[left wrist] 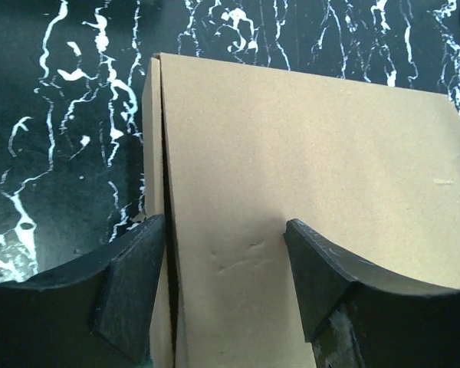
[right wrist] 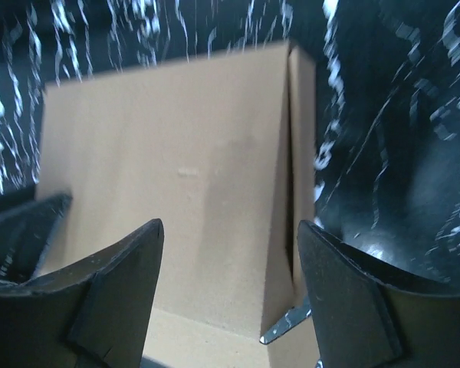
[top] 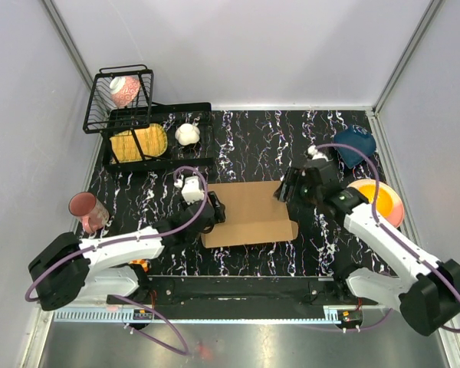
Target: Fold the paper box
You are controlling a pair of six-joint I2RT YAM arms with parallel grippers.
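The paper box (top: pixel 249 213) is seen lying flat near the middle of the black, white-veined desk (top: pixel 291 138), between the 2 arms. The top view and the right wrist view show both tools at once. The left tool (top: pixel 215 211) is set at the box's left edge and the right tool (top: pixel 287 192) at its far right corner.

The surroundings are given by the top view alone. A black wire rack (top: pixel 203 130) at the far left holds a yellow ribbed item (top: pixel 138 142) and a white object (top: pixel 187 134). A wire basket (top: pixel 100 103) behind it holds a pink-patterned bowl (top: pixel 124 90). A pink cup (top: pixel 88 208) is placed near the left edge. A blue bowl (top: pixel 355 146) and an orange and pink plate (top: pixel 379 201) are placed at the right, the plate partly hidden by the right arm.

The left wrist view adds detail lost from above. A narrow strip is folded along the box's left edge, with a dark seam beside the main panel. The left tool's fingers (left wrist: pixel 134 284) are part open, 1 on each side of that seam, and nothing is clamped. Faint creases are seen on the panel between them.

The right wrist view is blurred. A narrow flap is shown along the box's right edge, and the right tool's fingers (right wrist: pixel 123 284) are spread wide over the cardboard. A small shiny piece (right wrist: pixel 284 330) is seen at the near corner; what it is cannot be told.

The brown surface is shown plain in all 3 views.
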